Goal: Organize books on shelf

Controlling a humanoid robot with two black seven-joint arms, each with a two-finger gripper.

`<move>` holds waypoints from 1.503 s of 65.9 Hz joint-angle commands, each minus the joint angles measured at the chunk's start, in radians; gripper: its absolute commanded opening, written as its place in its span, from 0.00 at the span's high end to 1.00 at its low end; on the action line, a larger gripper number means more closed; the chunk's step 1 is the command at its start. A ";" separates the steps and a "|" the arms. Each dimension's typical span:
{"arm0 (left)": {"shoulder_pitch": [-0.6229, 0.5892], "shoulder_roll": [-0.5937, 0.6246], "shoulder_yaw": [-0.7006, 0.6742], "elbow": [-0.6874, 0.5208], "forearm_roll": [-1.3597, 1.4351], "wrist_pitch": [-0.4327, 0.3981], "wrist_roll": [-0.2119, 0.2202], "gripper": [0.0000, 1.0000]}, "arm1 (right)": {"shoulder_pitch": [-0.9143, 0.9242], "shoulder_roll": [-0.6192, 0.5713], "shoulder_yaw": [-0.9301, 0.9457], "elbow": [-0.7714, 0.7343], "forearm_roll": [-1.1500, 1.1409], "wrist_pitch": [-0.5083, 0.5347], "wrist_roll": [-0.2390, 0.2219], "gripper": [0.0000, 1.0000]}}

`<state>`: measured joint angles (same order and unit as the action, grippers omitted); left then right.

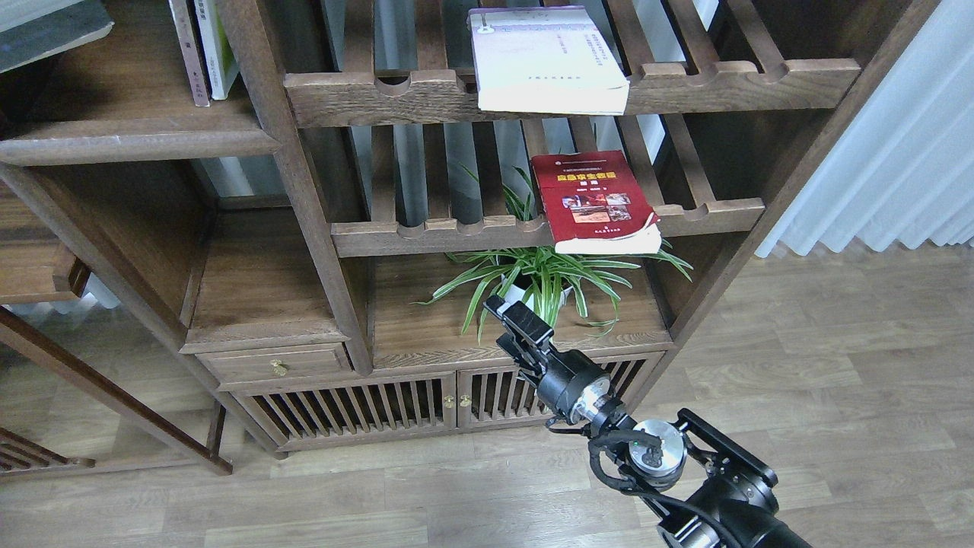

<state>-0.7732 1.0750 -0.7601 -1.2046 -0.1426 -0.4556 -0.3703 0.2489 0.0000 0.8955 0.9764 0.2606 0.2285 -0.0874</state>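
At far left, the shelf [137,141], a solid dark board with a rounded front edge, carries a few upright books [204,49] at its right end; the grey-black volume is not among them, but apart at the left. The middle of that board appears bare.

Moving right, the upper slatted rack [342,95] holds the white book [544,61] lying flat, its lower edge overhanging the scalloped rail. Below it, the lower slatted rack [426,232] bears the red book [597,202], also flat and projecting past the rail. Beneath that stands a potted spider plant [540,278] on the cabinet top.

Our right gripper [511,316] hangs in front of the plant, below the red book and apart from it. It is dark and seen nearly end-on; its fingers are apart. It holds nothing visible. The left arm is out of view.

Assessment: two books sit off the shelf, so most of the task is left. The red book is the nearer candidate.
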 commanded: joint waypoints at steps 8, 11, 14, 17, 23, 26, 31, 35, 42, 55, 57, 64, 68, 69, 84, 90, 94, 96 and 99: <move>-0.003 -0.072 -0.002 0.019 0.077 0.150 0.001 1.00 | 0.006 0.000 0.006 -0.001 0.000 0.014 0.000 0.01; -0.006 -0.089 -0.004 0.026 0.086 0.185 0.001 1.00 | 0.006 0.000 0.002 -0.001 0.000 0.025 -0.003 0.01; -0.006 -0.104 -0.008 0.037 0.090 0.216 0.001 1.00 | 0.006 0.000 -0.003 -0.001 0.000 0.031 -0.005 0.01; -0.006 -0.124 -0.016 0.042 0.097 0.238 0.001 1.00 | 0.007 0.000 -0.004 -0.002 0.000 0.031 -0.006 0.01; -0.008 -0.170 -0.037 0.043 0.147 0.284 0.002 1.00 | 0.012 0.000 -0.004 -0.002 0.000 0.032 -0.006 0.01; -0.008 -0.190 -0.056 0.043 0.172 0.314 0.004 1.00 | 0.012 0.000 -0.004 -0.001 0.000 0.034 -0.008 0.01; -0.008 -0.224 -0.091 0.043 0.196 0.345 0.011 1.00 | 0.010 0.000 -0.004 -0.001 0.000 0.035 -0.008 0.01; -0.008 -0.242 -0.105 0.043 0.219 0.345 0.016 1.00 | 0.010 0.000 -0.006 -0.001 0.002 0.037 -0.008 0.01; -0.017 -0.259 -0.116 0.039 0.268 0.341 0.028 1.00 | 0.006 0.000 -0.007 -0.001 0.000 0.037 -0.008 0.01; -0.029 -0.283 -0.131 0.037 0.278 0.409 0.044 1.00 | 0.001 0.000 -0.030 0.002 0.000 0.045 -0.008 0.01; -0.034 -0.294 -0.133 0.037 0.279 0.432 0.044 1.00 | 0.001 0.000 -0.030 0.002 0.000 0.048 -0.008 0.01; -0.046 -0.323 -0.137 0.039 0.287 0.505 0.030 1.00 | 0.000 0.000 -0.030 0.002 -0.001 0.049 -0.008 0.01; -0.052 -0.365 -0.149 0.045 0.291 0.528 0.002 1.00 | 0.000 0.000 -0.032 0.002 -0.001 0.049 -0.008 0.01; -0.052 -0.375 -0.153 0.046 0.294 0.532 -0.012 1.00 | 0.000 0.000 -0.032 0.002 -0.001 0.049 -0.008 0.01; -0.063 -0.487 -0.162 0.131 0.420 0.531 -0.118 1.00 | -0.005 0.000 -0.030 0.002 -0.001 0.061 -0.008 0.01; -0.077 -0.503 -0.159 0.160 0.485 0.528 -0.118 1.00 | -0.013 0.000 -0.030 0.002 -0.001 0.072 -0.008 0.01; -0.080 -0.514 -0.157 0.172 0.515 0.517 -0.118 1.00 | -0.019 0.000 -0.029 0.002 -0.001 0.072 -0.008 0.01; -0.087 -0.541 -0.157 0.203 0.552 0.493 -0.118 1.00 | -0.022 0.000 -0.030 0.007 -0.001 0.072 -0.008 0.01; -0.107 -0.569 -0.153 0.233 0.575 0.476 -0.118 1.00 | -0.031 0.000 -0.029 0.007 -0.003 0.074 -0.008 0.01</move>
<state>-0.8527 0.5575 -0.9209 -1.0286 0.3738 0.0558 -0.4885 0.2313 0.0000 0.8657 0.9793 0.2590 0.3000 -0.0952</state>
